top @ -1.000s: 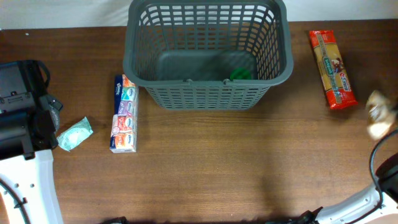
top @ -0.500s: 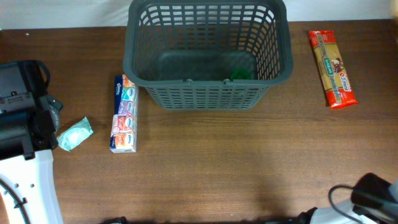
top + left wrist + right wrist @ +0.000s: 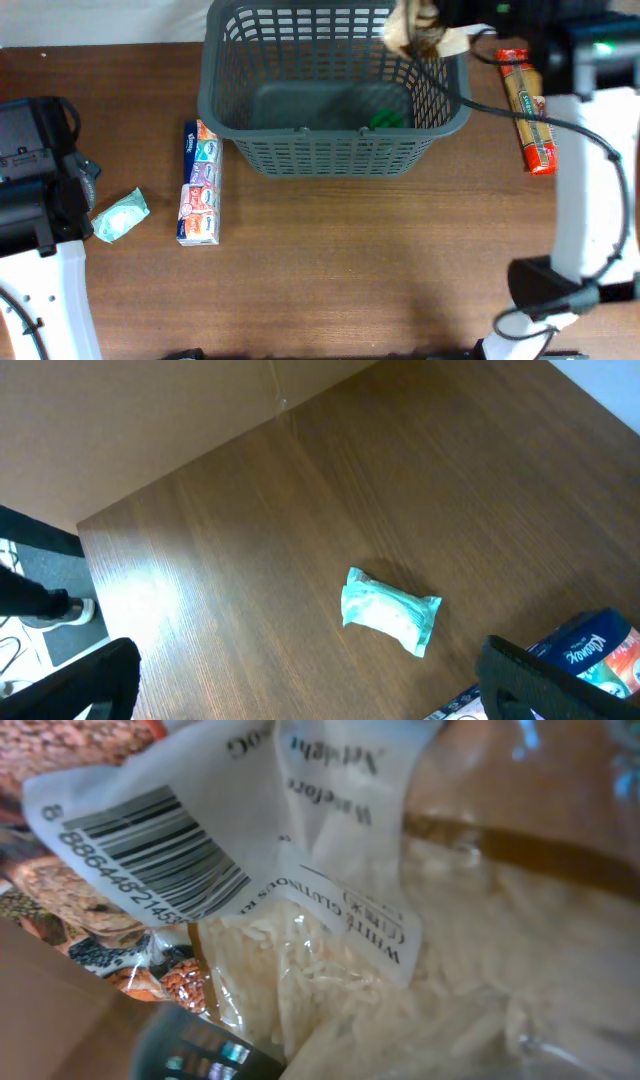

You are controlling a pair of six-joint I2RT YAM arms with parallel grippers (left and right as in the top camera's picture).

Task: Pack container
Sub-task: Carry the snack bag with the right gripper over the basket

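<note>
The container (image 3: 335, 150) is a dark grey slotted basket at the back middle of the table, with a small green item (image 3: 388, 120) on its floor. My right gripper (image 3: 442, 38) is shut on a clear bag of white rice (image 3: 414, 28) and holds it above the container's far right corner. In the right wrist view the bag of rice (image 3: 400, 950) with its barcode label fills the frame and hides the fingers. At the far left my left gripper (image 3: 310, 695) stands open above bare table, short of a teal packet (image 3: 390, 610).
A tissue multipack (image 3: 198, 183) lies left of the container, and the teal packet (image 3: 120, 215) lies further left beside the left arm (image 3: 30, 170). A red and yellow spaghetti pack (image 3: 527, 110) lies to the right, under the right arm's cable.
My right arm has swung from the table's right edge up to the container's far right corner, carrying the bag of rice. The left arm has not moved.
</note>
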